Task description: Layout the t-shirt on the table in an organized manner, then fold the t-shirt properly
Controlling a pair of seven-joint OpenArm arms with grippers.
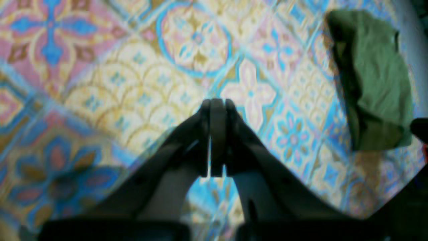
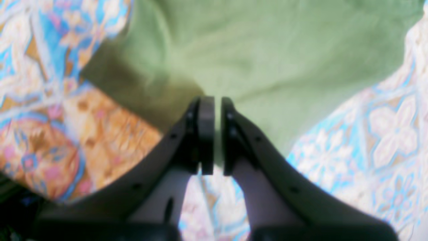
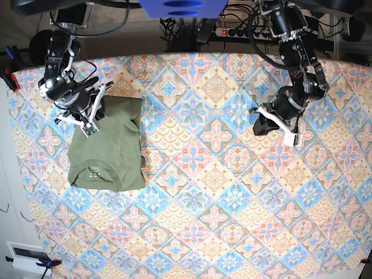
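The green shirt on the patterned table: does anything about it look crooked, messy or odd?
Nothing stands out. The t-shirt lies folded into a fairly neat rectangle near one side of the table, collar label showing, with only slight wrinkles.

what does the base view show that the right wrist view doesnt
Only the base view shows the whole folded t-shirt with its collar label, both arms, the left hand over bare cloth far from the shirt, and the power strip behind the table. Only the right wrist view shows the right hand close up, jaws nearly together, holding nothing. Both show green shirt on patterned tablecloth.
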